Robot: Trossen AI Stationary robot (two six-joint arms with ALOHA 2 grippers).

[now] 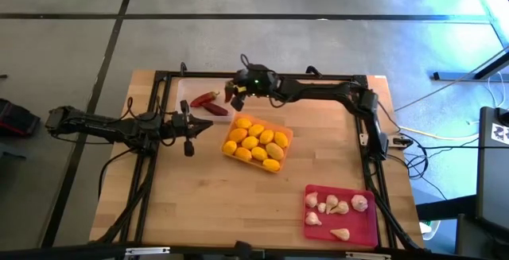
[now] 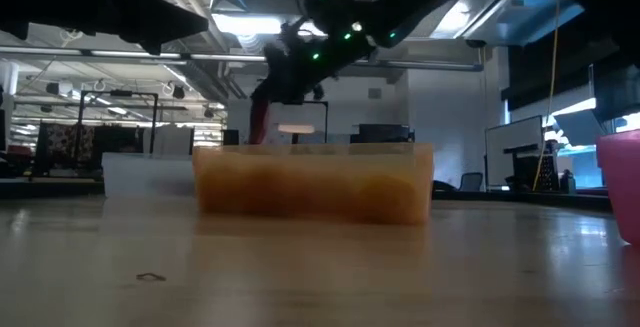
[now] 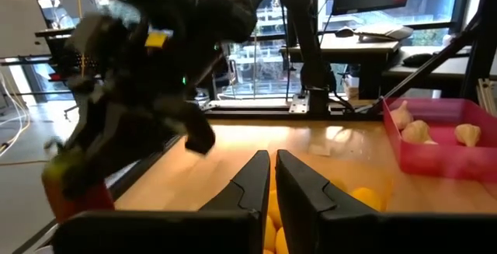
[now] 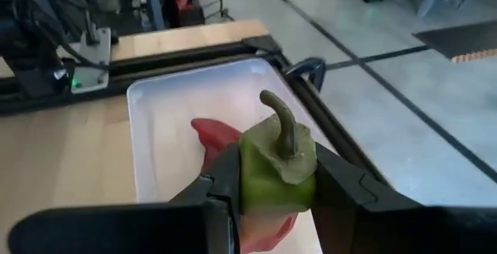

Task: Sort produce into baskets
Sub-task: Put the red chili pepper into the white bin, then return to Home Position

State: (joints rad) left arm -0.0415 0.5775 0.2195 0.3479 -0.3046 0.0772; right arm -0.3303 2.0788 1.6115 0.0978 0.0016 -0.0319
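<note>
My right gripper (image 1: 233, 95) is shut on a chili pepper (image 4: 273, 172) with a green stem end and a red body, above the clear tray (image 1: 184, 93) at the table's far side. Two dark red peppers (image 1: 208, 103) lie in that tray. The orange tray (image 1: 285, 137) holds several lemons (image 1: 256, 142). The red-pink tray (image 1: 370, 230) holds several garlic bulbs (image 1: 334, 206). My left gripper (image 1: 188, 139) is shut and empty, left of the orange tray. My right gripper pinches the pepper's green stem end (image 4: 268, 184) between its two fingers, one on each side. The stem (image 4: 281, 122) sticks out past the fingertips. In the low view the red body (image 2: 260, 117) hangs below the gripper, lifted clear of the clear tray.
A black metal frame (image 1: 163, 85) runs round the table's far and side edges, close behind the clear tray. Bare wood lies between the orange tray and the table's near edge (image 1: 207, 204).
</note>
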